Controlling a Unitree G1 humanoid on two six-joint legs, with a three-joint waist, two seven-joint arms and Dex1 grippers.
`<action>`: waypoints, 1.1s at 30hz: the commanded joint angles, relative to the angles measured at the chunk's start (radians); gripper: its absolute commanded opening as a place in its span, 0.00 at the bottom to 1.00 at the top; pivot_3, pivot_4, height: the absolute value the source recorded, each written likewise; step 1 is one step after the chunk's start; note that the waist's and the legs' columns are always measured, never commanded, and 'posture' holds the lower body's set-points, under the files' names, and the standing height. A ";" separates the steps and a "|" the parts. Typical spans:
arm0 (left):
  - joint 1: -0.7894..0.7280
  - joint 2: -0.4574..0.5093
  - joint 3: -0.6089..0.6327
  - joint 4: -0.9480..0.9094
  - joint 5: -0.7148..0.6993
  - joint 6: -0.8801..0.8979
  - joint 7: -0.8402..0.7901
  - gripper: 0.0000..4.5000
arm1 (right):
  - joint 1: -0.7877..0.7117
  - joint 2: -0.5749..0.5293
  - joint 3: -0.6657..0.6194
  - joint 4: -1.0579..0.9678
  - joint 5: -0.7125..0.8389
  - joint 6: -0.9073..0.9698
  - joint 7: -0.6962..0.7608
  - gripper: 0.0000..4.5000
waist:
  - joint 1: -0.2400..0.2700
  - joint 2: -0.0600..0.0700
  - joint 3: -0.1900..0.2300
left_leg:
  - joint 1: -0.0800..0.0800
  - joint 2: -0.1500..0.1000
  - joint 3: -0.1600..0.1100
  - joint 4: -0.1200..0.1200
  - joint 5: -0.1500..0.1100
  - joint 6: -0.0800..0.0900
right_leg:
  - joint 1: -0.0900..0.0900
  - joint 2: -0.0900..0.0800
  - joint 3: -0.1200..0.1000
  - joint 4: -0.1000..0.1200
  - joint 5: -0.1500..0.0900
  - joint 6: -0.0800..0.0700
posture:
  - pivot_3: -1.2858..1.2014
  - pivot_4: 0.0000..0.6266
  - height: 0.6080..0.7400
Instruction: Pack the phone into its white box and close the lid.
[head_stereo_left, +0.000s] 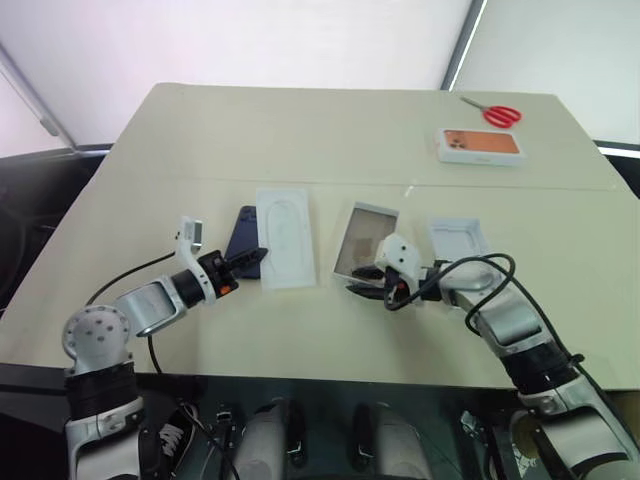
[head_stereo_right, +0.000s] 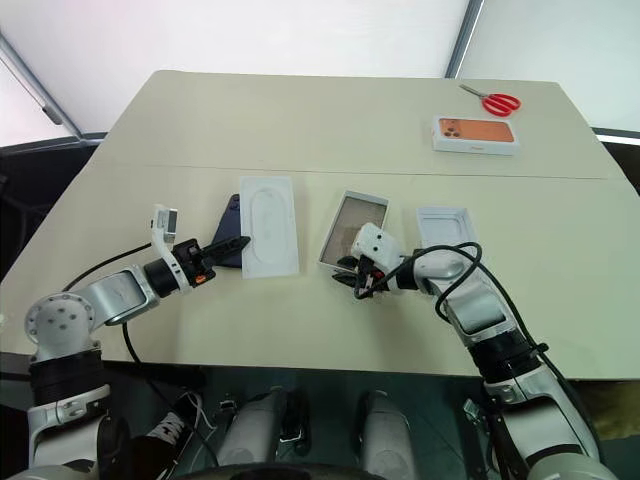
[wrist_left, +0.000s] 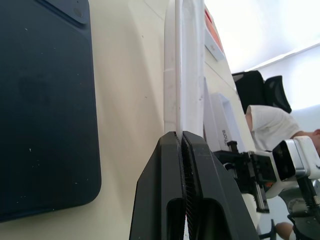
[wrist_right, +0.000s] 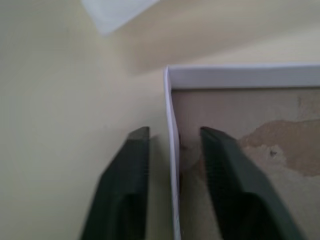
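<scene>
The dark navy phone (head_stereo_left: 243, 232) lies flat on the table, partly under the left edge of a flat white insert (head_stereo_left: 285, 235). My left gripper (head_stereo_left: 262, 256) is shut on the left edge of that insert (wrist_left: 184, 60), beside the phone (wrist_left: 45, 100). The white box (head_stereo_left: 366, 238) with its brownish floor lies right of the insert. My right gripper (head_stereo_left: 356, 289) is at the box's near left corner, its jaws astride the side wall (wrist_right: 172, 165), one finger inside and one outside, with a small gap on each side. The lid (head_stereo_left: 458, 240) lies open side up, right of the box.
A white box with an orange phone picture (head_stereo_left: 480, 146) and red scissors (head_stereo_left: 492, 114) lie at the far right of the table. A seam crosses the tabletop behind the boxes. A person sits beyond the table in the left wrist view.
</scene>
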 joint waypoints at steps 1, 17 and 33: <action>-0.017 0.016 0.003 -0.028 -0.028 -0.001 0.018 0.00 | -0.010 -0.009 0.001 0.005 -0.017 -0.046 0.024 0.01 | 0.000 0.000 0.000 | 0.000 0.000 0.000 0.000 0.000 0.000 | 0.000 0.000 0.000 0.000 0.001 0.001 | 0.52 0.24 0.98; -0.108 0.007 -0.025 0.024 -0.181 0.017 0.165 0.00 | 0.005 -0.016 0.012 -0.017 0.002 -0.204 0.181 0.01 | 0.000 -0.001 0.001 | 0.000 0.000 0.000 0.000 0.000 0.000 | 0.001 0.001 0.000 0.000 0.001 0.002 | 0.52 0.24 0.98; -0.123 -0.086 -0.138 0.038 -0.162 -0.029 0.154 0.00 | 0.010 -0.129 -0.197 -0.067 0.124 -0.063 0.187 0.87 | 0.007 -0.002 0.002 | 0.000 0.000 0.000 0.000 0.000 0.000 | 0.001 0.000 0.000 0.000 0.001 0.002 | 0.52 0.24 0.98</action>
